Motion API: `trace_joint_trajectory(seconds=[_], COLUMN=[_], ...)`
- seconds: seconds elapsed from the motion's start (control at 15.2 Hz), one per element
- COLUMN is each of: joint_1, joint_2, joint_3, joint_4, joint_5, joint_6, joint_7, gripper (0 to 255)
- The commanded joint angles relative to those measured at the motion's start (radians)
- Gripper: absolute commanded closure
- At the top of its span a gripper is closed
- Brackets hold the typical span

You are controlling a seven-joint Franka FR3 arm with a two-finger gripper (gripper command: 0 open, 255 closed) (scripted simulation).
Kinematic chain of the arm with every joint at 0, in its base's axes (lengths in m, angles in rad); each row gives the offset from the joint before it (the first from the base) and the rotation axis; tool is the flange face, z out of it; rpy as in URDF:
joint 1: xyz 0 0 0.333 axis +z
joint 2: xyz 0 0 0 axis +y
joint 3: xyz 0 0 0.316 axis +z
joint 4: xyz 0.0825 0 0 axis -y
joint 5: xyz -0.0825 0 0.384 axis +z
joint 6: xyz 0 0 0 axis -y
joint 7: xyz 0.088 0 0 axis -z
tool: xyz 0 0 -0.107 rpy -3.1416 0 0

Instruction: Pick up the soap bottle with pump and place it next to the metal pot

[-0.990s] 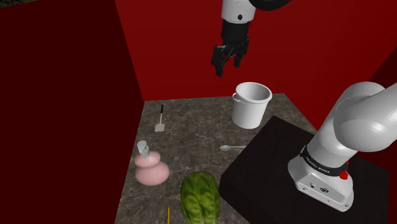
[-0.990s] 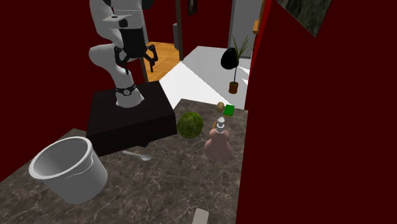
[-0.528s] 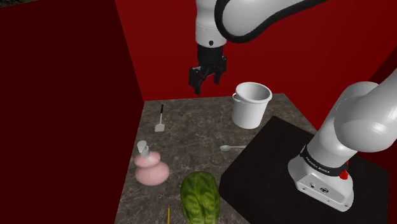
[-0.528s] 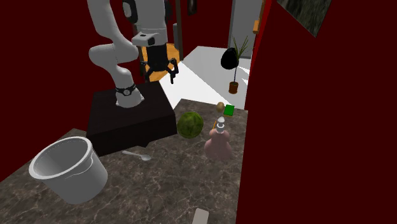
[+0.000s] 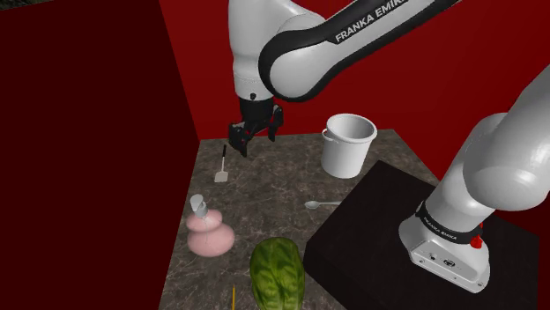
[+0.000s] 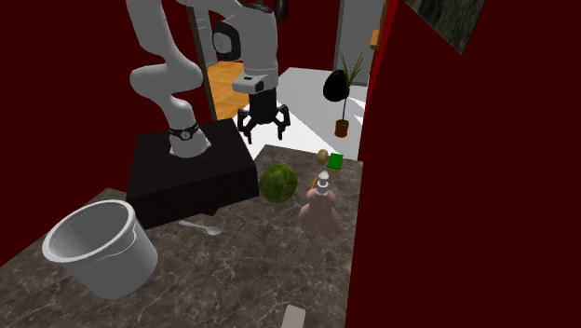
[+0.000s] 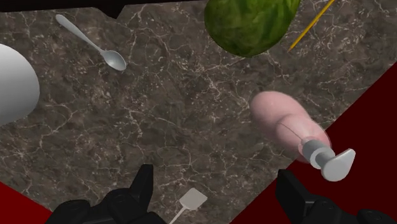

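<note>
The end effector (image 5: 254, 143) hangs above the far part of the dark marbled table (image 5: 273, 189), its two black fingers (image 7: 144, 191) spread wide apart and touching nothing; it is open.

In the shoulder view the pink soap bottle (image 5: 209, 232) stands upright near the table's edge by the red wall (image 5: 106, 132), at about 7 o'clock from the end effector and well apart from it. Its grey pump head (image 5: 199, 204) sits on top. The white pot (image 5: 346, 145) stands at about 2 o'clock from the soap bottle, well apart, close to the black stand (image 5: 388, 229). A small spatula (image 5: 223, 165) lies at 12 o'clock from the soap bottle, just below the end effector. A spoon (image 5: 321, 204) lies at 3 o'clock from the soap bottle, and a green melon (image 5: 277, 273) sits near it at 4 o'clock, with a thin yellow stick (image 5: 233, 295) just beside the melon.

In the second exterior view the soap bottle is at 5 o'clock from the end effector, and the white pot is far off at 9 o'clock from the soap bottle. A small green box (image 6: 335, 160) lies at 12 o'clock from the soap bottle.

The wrist view looks down on the table between the spread fingers, with the spatula blade nearest them and the soap bottle off to one side of the finger nearer the wall.
</note>
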Motion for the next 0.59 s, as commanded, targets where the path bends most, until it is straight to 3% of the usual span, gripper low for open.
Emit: trace_joint_trajectory(seconds=[0.0,0.53], joint_1=[0.006,0.091], joint_2=[0.084,0.402], joint_3=[0.026,0.044], joint_4=[0.048,0.264], joint_5=[-0.043,-0.237], joint_6=[0.029,0.083], joint_7=[0.063,0.285], gripper=[0,0])
